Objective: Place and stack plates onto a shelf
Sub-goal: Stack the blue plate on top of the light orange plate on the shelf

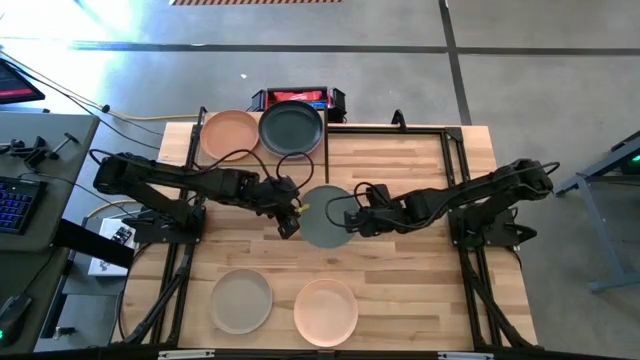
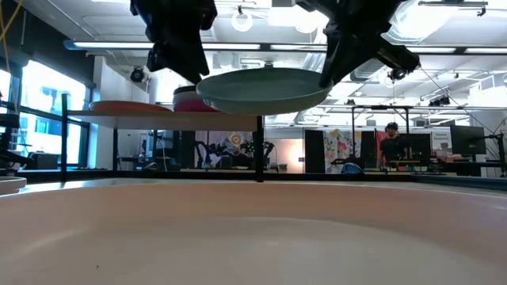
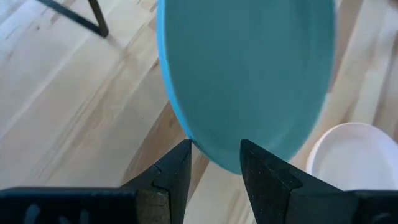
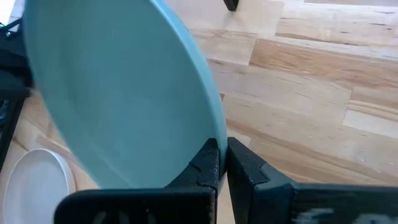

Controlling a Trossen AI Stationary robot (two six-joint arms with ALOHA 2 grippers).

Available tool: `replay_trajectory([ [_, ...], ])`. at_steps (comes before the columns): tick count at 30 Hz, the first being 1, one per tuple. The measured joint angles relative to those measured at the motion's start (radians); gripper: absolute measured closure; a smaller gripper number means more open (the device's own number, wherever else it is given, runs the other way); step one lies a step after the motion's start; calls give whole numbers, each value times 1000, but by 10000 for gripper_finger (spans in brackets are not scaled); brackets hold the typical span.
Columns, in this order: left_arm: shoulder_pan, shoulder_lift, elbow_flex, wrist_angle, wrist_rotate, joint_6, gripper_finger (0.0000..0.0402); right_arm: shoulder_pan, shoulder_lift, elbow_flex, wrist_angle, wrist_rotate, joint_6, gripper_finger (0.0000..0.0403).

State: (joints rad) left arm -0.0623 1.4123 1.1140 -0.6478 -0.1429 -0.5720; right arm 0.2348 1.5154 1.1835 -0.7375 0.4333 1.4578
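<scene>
A muted green plate [image 1: 325,215] hangs level over the table's middle, clear of the wood, with my right gripper [image 1: 352,218] shut on its right rim. My left gripper [image 1: 290,222] is open at the plate's left rim [image 3: 214,163], its two fingers side by side over that edge. The shelf [image 2: 230,119] stands at the far left. It carries a peach plate [image 1: 229,134] and a dark grey plate [image 1: 291,128]. A beige-grey plate [image 1: 241,301] and another peach plate [image 1: 325,311] lie flat on the table near the front edge. My left gripper stands at the green plate's left rim [image 3: 193,144] with open fingers; whether a finger touches the rim I cannot tell. My right gripper pinches the plate's right rim [image 4: 214,134] between its two fingers, one on the upper face and one on the underside. The fingers slant down from the table's right side. The plate is lifted clear and about level.
The shelf's thin black legs [image 2: 259,150] stand beyond the held plate. A black frame rail [image 1: 385,130] runs along the table's far edge, with a red and black box [image 1: 300,98] behind it. A person [image 2: 390,142] stands far off in the room.
</scene>
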Motion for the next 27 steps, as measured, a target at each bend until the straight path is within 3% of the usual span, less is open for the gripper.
replay_trajectory([
  [16,44,7,0,45,12,27,282,1,0,0,71,2,-71,403],
  [27,45,6,0,47,5,69,377,3,0,0,68,-26,-82,402],
])
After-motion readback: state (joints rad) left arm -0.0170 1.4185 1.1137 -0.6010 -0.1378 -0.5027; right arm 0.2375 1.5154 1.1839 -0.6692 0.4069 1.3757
